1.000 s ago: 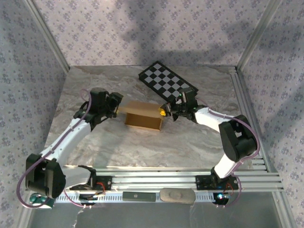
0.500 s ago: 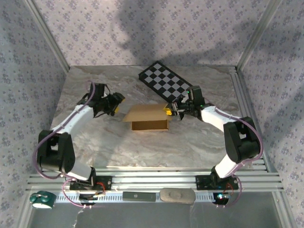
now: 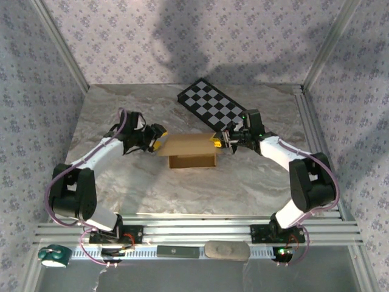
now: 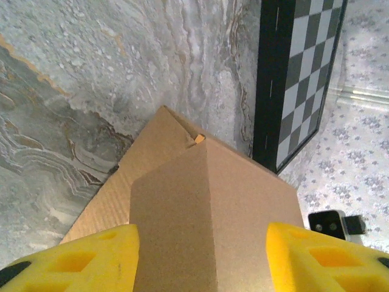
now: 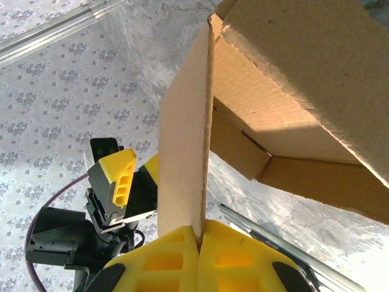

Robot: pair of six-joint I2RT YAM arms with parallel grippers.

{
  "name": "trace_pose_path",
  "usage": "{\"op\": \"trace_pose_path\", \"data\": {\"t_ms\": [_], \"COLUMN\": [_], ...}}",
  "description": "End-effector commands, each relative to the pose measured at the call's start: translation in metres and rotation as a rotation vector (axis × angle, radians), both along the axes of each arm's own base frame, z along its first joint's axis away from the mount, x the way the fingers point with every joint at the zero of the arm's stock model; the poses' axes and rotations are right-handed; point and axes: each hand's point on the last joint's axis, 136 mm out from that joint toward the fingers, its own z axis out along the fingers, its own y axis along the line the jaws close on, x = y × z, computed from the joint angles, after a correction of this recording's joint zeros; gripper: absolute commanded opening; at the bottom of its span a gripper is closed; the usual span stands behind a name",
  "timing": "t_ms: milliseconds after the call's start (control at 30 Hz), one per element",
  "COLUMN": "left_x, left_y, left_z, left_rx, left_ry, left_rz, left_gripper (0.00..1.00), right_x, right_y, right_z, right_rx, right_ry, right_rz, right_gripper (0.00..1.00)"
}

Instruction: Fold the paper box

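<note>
R gripper [image 5: 199, 236] clamped on right flap of the paper box [image 3: 191, 152]; L gripper [image 4: 200, 255] spread wide, box's left end just ahead of its pads; checkered board [image 3: 214, 104] just beyond

A grey marbled table [image 3: 182, 191] carries the paper box [image 3: 191, 147] and a checkered board [image 3: 210, 103]

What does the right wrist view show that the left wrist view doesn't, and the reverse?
Right wrist view: the right gripper shut on the edge of an upright flap of the paper box, and the box's hollow inside.

Left wrist view: the box's closed outer corner sitting ahead of the parted jaws of the left gripper, with the checkered board beyond it.

Shared: the tan box, the marbled table, and the left gripper, which the right wrist view sees from across the box.
</note>
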Motion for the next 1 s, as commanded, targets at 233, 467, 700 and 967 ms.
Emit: {"op": "trace_pose_path", "data": {"t_ms": [233, 467, 700, 967], "left_x": [-0.005, -0.011, -0.008, -0.012], "left_y": [-0.032, -0.046, -0.049, -0.048], "left_z": [0.043, 0.054, 0.061, 0.053], "left_rx": [-0.062, -0.078, -0.145, -0.118], "left_ry": [-0.092, -0.105, -0.103, -0.08], "left_rz": [-0.082, -0.101, -0.064, -0.062], "left_gripper": [0.51, 0.5, 0.42, 0.2], "right_x": [-0.004, -0.003, -0.007, -0.008], "right_y": [-0.002, -0.002, 0.0, -0.001], "right_z": [0.015, 0.019, 0.017, 0.01], "right_rx": [0.023, 0.033, 0.031, 0.022], "right_ry": [-0.019, -0.026, -0.023, -0.017], "right_rz": [0.021, 0.014, 0.019, 0.017], "right_gripper": [0.0, 0.0, 0.0, 0.0]}}
